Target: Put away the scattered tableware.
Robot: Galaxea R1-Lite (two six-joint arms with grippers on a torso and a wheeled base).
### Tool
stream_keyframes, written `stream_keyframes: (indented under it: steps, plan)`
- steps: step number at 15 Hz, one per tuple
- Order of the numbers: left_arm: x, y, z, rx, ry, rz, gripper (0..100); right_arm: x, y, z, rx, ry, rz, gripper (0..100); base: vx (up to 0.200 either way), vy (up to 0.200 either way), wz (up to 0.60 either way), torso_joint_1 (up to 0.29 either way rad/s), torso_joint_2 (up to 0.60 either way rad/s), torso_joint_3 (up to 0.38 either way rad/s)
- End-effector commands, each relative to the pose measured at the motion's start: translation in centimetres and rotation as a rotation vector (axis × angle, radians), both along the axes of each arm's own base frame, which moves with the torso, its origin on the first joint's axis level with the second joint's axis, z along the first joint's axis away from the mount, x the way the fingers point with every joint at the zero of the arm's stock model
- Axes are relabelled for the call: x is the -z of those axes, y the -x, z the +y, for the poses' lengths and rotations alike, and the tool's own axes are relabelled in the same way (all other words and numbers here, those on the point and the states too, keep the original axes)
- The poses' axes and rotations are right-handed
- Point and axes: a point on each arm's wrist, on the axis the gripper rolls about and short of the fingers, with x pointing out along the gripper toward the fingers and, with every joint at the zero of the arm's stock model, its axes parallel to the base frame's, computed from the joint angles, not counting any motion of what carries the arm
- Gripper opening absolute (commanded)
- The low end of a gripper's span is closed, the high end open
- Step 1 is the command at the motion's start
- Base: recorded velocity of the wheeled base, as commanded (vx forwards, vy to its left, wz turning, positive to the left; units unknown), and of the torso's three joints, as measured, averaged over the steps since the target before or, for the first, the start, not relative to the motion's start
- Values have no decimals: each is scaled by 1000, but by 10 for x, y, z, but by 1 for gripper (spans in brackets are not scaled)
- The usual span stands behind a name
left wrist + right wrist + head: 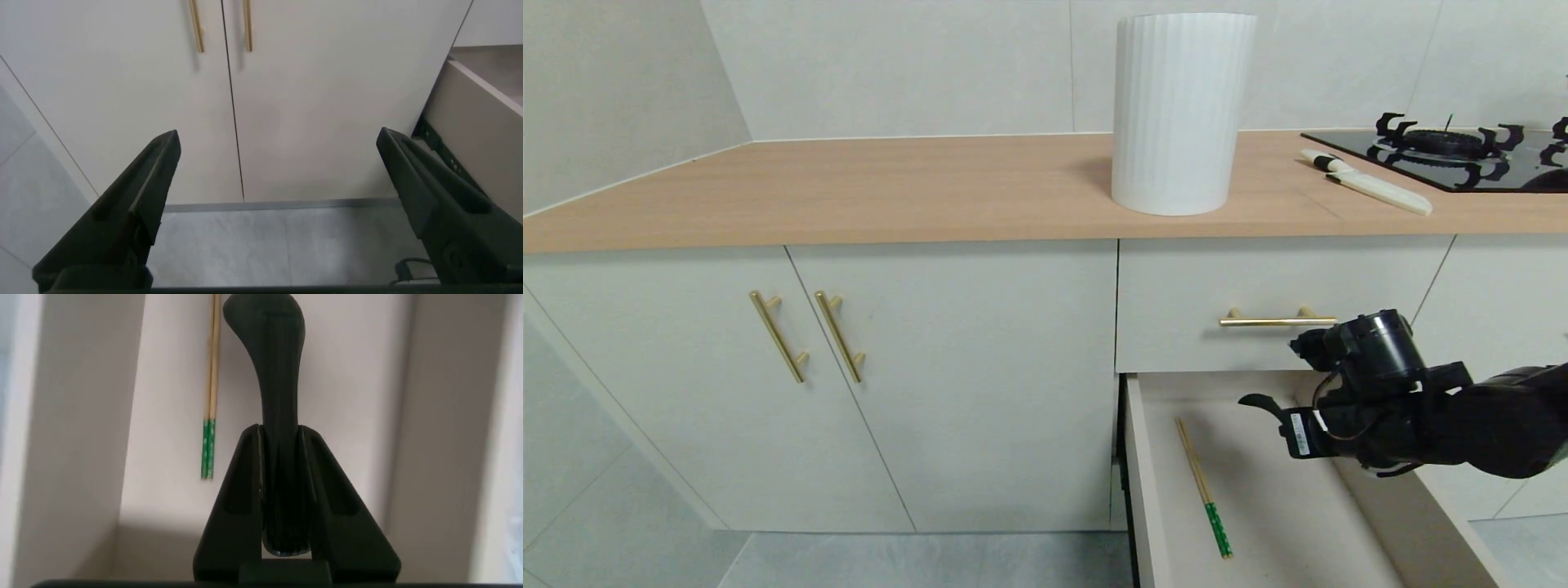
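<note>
Kitchen counter (pixel 931 188) holds a knife (pixel 1368 184) far right; chopsticks (pixel 1203 487) lie in the open drawer (pixel 1142 457). Right claw (pixel 1258 402), pressed together, hovers over it; left claw (pixel 278 143) is spread. Next, probably: take the knife by its handle.

Kitchen: wood countertop (pixel 890 192), gas hob (pixel 1445 151) (black glass), tiled wall (pixel 890 65), base cabinets (pixel 964 384) with brass handles (pixel 778 335), knife (pixel 1372 184) by the hob.

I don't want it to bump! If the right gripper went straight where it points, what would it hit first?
Probably the bare floor of the open drawer, just beside the chopsticks, not on them; depth is hard to judge.
</note>
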Motion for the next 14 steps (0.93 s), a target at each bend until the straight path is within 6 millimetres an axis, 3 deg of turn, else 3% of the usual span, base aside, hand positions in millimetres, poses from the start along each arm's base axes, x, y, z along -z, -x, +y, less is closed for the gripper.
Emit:
stream_keyframes:
  steps: [1,2,3,4,7,14]
  plan:
    - [0,0,0,0,0,1,100,55,-17,6,28,68,87,0,0,0,0,0,0,0]
    - [0,0,0,0,0,1,100,59,-18,7,34,77,89,0,0,0,0,0,0,0]
    - [0,0,0,0,0,1,100,82,-22,12,50,120,105,0,0,0,0,0,0,0]
    - [0,0,0,0,0,1,100,91,-24,13,57,134,110,0,0,0,0,0,0,0]
    - [0,0,0,0,0,3,100,108,-27,14,57,144,134,0,0,0,0,0,0,0]
    - [0,0,0,2,0,1,100,122,-30,14,74,165,128,0,0,0,0,0,0,0]
